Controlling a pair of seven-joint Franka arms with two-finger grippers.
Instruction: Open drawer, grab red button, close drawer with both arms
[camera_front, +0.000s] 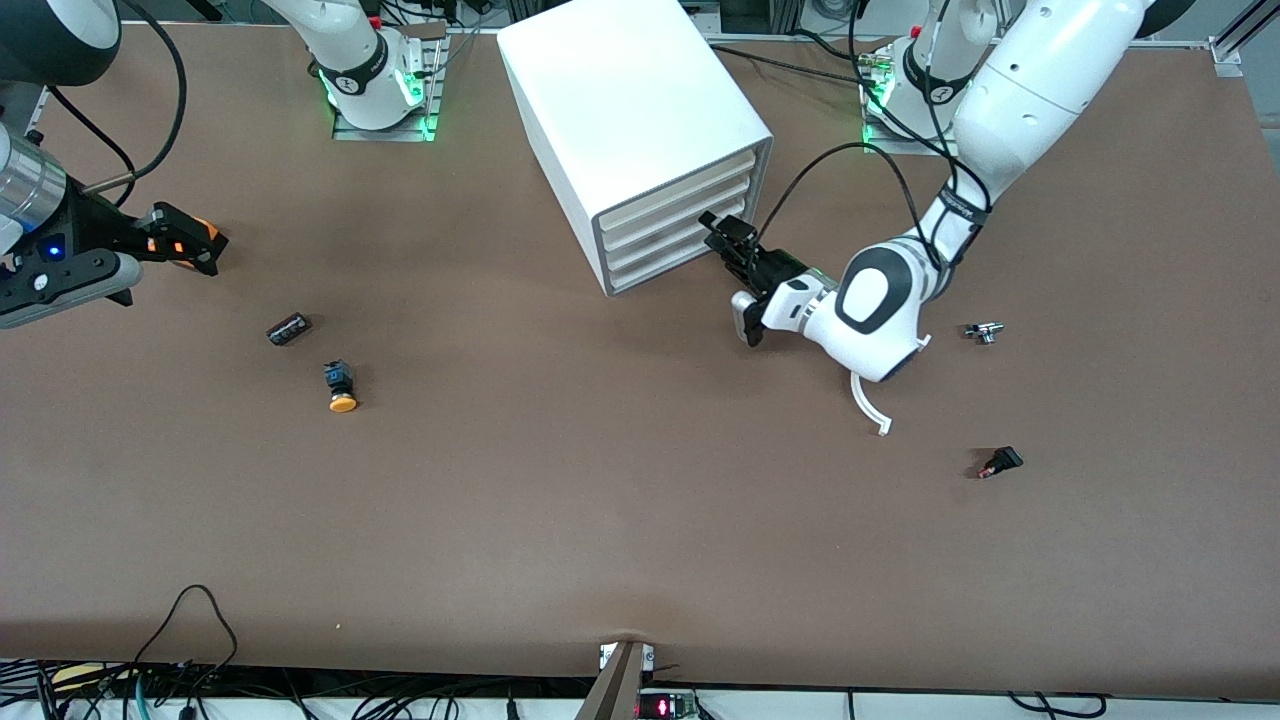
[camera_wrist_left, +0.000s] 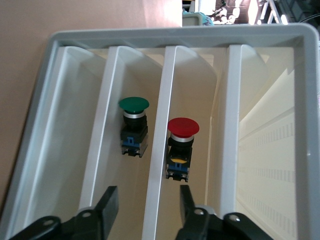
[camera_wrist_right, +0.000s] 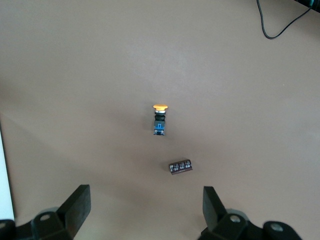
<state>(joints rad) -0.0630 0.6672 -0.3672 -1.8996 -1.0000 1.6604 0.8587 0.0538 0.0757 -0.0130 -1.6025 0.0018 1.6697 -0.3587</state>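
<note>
Probably a robotics lab: 2 bolted arm bases (camera_front: 378, 85), cables (camera_front: 190, 690) along the table (camera_front: 600, 520).

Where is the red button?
In the left wrist view, the red button lies inside a cabinet drawer, beside a green button, just ahead of the left gripper.

The white cabinet (camera_front: 640, 130) holds four cream-fronted drawers in a stack. In the left wrist view their fronts look pulled open. The button (camera_wrist_left: 182, 145), red mushroom cap on a black-and-blue body, lies on its side inside one drawer (camera_wrist_left: 197, 95), apparently the third from the cabinet's top, though that is uncertain.
</note>
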